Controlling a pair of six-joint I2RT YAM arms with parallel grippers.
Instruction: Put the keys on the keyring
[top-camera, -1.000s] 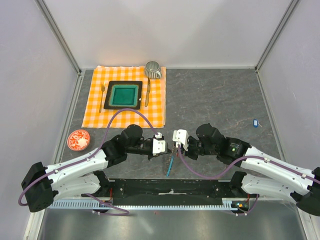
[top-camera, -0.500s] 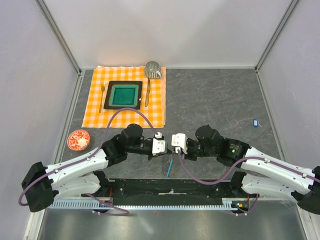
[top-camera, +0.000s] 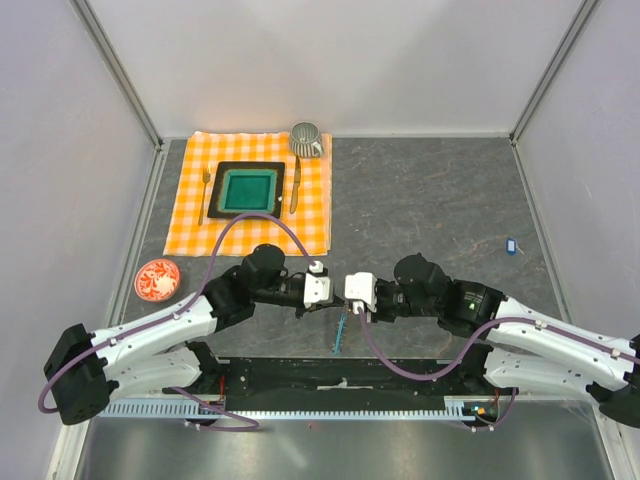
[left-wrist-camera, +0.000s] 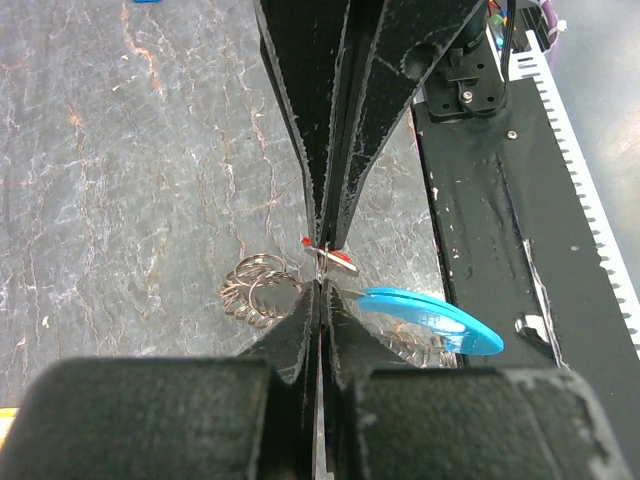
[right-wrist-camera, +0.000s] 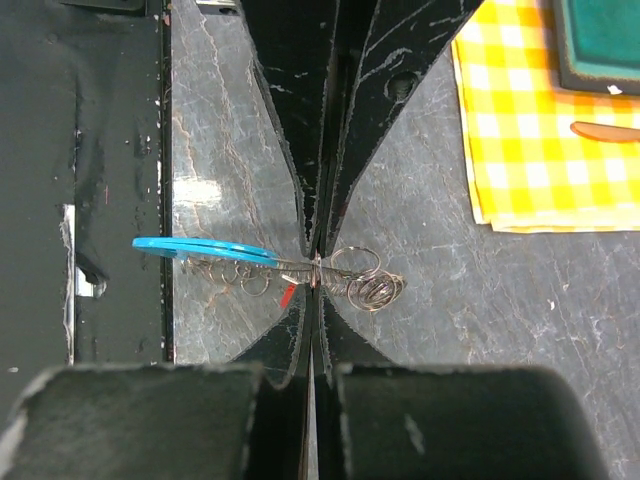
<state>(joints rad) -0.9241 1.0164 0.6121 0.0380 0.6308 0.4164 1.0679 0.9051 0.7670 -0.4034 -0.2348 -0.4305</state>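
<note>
My two grippers meet over the near middle of the table. In the left wrist view my left gripper (left-wrist-camera: 322, 265) is shut on the keyring (left-wrist-camera: 338, 259), whose red tag peeks out at the jaw line. The keyring (left-wrist-camera: 258, 291) lies as thin metal coils below it, with its light-blue strip (left-wrist-camera: 432, 317) to the right. In the right wrist view my right gripper (right-wrist-camera: 316, 262) is shut on the keyring (right-wrist-camera: 372, 288) wire, with the red tag (right-wrist-camera: 288, 294) hanging close by. The blue key (top-camera: 510, 244) lies alone far right.
An orange checked cloth (top-camera: 190, 225) at the back left carries a dark square plate (top-camera: 213, 190), a fork (top-camera: 205, 195), a knife (top-camera: 295, 185) and a cup (top-camera: 306, 139). A red-patterned saucer (top-camera: 157, 279) sits left. The black arm base rail (top-camera: 340, 375) runs along the near edge.
My right gripper has barely moved, still close up against the left gripper. The light-blue strip has shifted slightly with it. The left gripper has barely moved.
</note>
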